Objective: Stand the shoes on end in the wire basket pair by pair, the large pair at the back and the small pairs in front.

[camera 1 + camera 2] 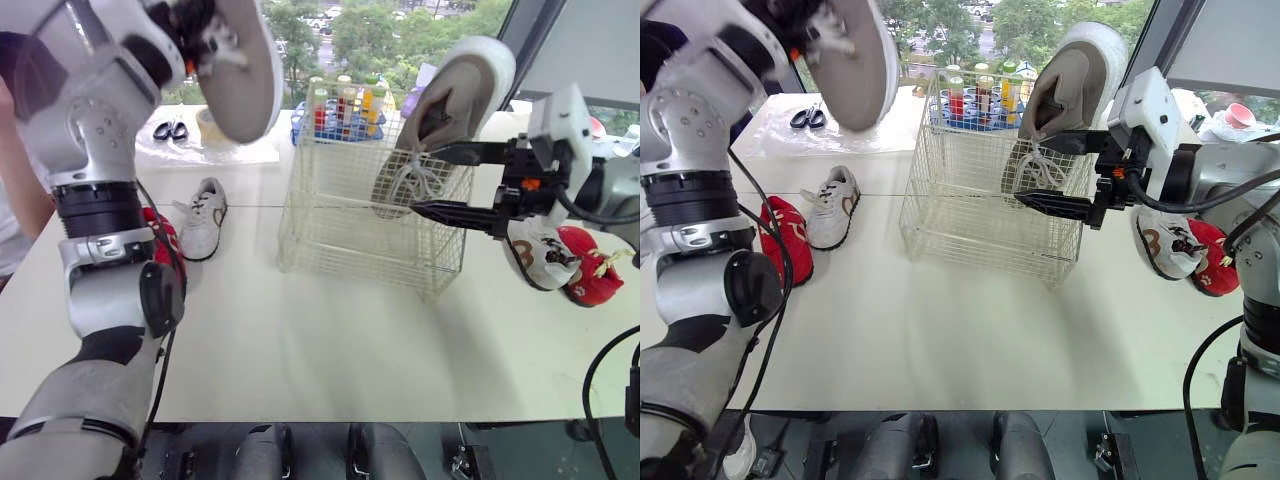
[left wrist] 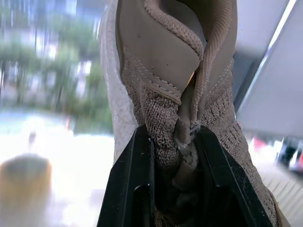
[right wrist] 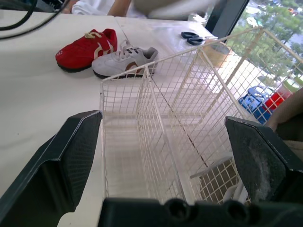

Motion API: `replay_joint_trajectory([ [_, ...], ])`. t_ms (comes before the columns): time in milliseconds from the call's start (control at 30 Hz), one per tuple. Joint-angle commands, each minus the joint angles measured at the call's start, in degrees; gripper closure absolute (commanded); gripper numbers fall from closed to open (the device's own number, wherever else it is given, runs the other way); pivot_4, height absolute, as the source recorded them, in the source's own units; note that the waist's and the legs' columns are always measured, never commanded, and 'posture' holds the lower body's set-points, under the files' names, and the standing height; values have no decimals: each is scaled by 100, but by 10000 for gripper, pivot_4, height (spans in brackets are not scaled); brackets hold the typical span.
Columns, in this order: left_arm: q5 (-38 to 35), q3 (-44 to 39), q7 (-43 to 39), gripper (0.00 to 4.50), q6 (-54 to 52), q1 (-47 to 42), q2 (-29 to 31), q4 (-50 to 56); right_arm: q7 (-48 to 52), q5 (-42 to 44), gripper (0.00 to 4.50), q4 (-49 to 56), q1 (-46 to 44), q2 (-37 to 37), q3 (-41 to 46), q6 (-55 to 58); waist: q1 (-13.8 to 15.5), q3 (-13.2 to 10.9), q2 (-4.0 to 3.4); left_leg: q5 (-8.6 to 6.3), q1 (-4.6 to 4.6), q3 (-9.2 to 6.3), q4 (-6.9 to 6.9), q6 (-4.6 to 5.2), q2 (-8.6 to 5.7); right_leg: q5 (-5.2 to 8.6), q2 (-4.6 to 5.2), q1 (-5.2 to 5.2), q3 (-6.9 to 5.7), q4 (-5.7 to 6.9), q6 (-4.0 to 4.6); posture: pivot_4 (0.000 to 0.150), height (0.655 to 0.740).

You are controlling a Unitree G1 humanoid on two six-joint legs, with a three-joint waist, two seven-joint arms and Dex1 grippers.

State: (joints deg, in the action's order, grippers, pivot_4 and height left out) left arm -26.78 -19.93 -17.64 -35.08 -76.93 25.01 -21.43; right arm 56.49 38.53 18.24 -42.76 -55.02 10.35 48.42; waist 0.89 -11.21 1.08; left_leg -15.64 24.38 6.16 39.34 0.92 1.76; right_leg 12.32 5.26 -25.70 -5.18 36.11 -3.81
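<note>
Brown "3" on small white shoe (image 1: 545,258)

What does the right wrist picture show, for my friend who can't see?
The right pincer stands wide open, facing a white wire basket. Beyond the basket, a red shoe and a white shoe lie side by side on the table.

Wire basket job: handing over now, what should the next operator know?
Left end effector: shut on a large beige shoe, aloft left of the wire basket.
Right end effector: open beside the basket.
Done: other large shoe stands on end inside.
Left: this shoe, then the small pairs: red shoe and white shoe on the robot's left, second white shoe and second red shoe on its right.
</note>
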Motion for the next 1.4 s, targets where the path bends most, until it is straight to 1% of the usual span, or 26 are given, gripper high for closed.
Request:
replay_joint_trajectory([
  [33,38,112,-484,40544,1556,-506,-262,220,-87,48,0,81,-109,9,139,-153,8,0,0,0,0,2,3,0,0,0,0,3,-2,0,0,1500,7400],
  [100,292,254,-539,40544,2499,-579,-577,-124,-133,52,0,99,-105,36,123,-187,8,0,0,-1,0,6,12,1,-1,-1,0,11,-5,-2,-2,1500,7400],
  [133,530,369,-517,40544,3270,-595,-818,-449,-169,70,0,132,-95,53,133,-186,7,0,0,-3,-3,7,18,5,-1,-1,-1,18,-6,-3,-2,1500,7400],
  [167,693,437,-511,40544,3810,-609,-974,-700,-197,85,0,155,-89,64,139,-183,10,1,-1,-4,-3,6,23,7,-1,-2,-1,22,-8,-3,-3,1500,7400],
  [267,1010,549,-511,40544,5323,-705,-1449,-1668,-289,141,0,232,-66,82,173,-150,1,1,-1,-12,-5,5,49,21,-1,-7,-1,35,-10,-2,-11,1500,7400],
  [333,1235,629,-494,40544,6442,-796,-1756,-2498,-368,184,0,315,-24,70,209,-107,-6,1,-1,-28,1,5,66,49,0,-10,-2,34,-10,-2,-15,1500,7400],
  [433,1430,613,-351,40544,7498,-943,-2029,-3550,-492,285,0,450,37,41,287,-20,-16,0,1,-38,4,1,70,65,0,-13,0,33,-6,-5,-20,1500,7400],
  [533,1653,641,-173,40544,8196,-979,-2161,-4317,-633,417,0,605,118,0,401,93,-20,0,0,-41,4,4,68,71,1,-15,3,26,-4,-5,-22,1500,7400],
  [600,1887,723,18,40544,8478,-945,-2201,-4692,-738,512,0,725,184,-15,479,173,-16,0,0,-44,5,4,66,76,2,-15,4,25,-5,-5,-23,1500,7400],
  [667,1994,739,146,40544,8671,-929,-2238,-4903,-836,569,0,807,218,-29,515,244,-11,0,0,-48,5,3,66,83,2,-15,6,25,-5,-5,-23,1500,7400],
  [733,2257,864,401,40544,8776,-906,-2245,-5079,-948,683,0,910,227,-43,575,351,-8,0,0,-54,6,3,68,93,1,-15,10,25,-5,-5,-24,1500,7400],
  [900,2634,1007,766,40544,8799,-882,-2244,-5252,-1138,877,0,1068,228,-64,640,521,-6,1,0,-62,6,2,72,107,-4,-18,18,29,-6,-6,-29,1500,7400],
  [1033,2787,1061,908,40544,8751,-886,-2250,-5294,-1283,1084,0,1105,277,-80,668,732,-6,1,0,-63,5,2,72,108,-5,-19,19,29,-6,-5,-30,1500,7400],
  [1067,2802,1063,921,40544,8745,-898,-2247,-5295,-1332,955,0,1087,349,-129,615,705,-2,1,1,-63,5,2,72,108,-4,-19,19,30,-6,-5,-30,1500,7400],
  [1133,2789,1041,909,40544,8777,-932,-2234,-5277,-1740,493,0,788,394,-173,488,692,-3,1,1,-63,5,1,73,108,-4,-19,20,31,-7,-5,-30,1500,7400],
  [1200,2703,972,818,40544,8845,-970,-2210,-5237,-2334,191,0,409,263,-61,531,856,-7,2,1,-64,5,5,76,110,-6,-20,23,31,-7,-5,-32,1500,7400],
  [1400,2498,803,638,40544,9086,-1082,-2050,-5121,-2891,-14,0,223,425,24,565,1271,-19,1,0,-64,6,7,70,111,-6,-21,23,25,-7,-5,-33,1500,7400],
])
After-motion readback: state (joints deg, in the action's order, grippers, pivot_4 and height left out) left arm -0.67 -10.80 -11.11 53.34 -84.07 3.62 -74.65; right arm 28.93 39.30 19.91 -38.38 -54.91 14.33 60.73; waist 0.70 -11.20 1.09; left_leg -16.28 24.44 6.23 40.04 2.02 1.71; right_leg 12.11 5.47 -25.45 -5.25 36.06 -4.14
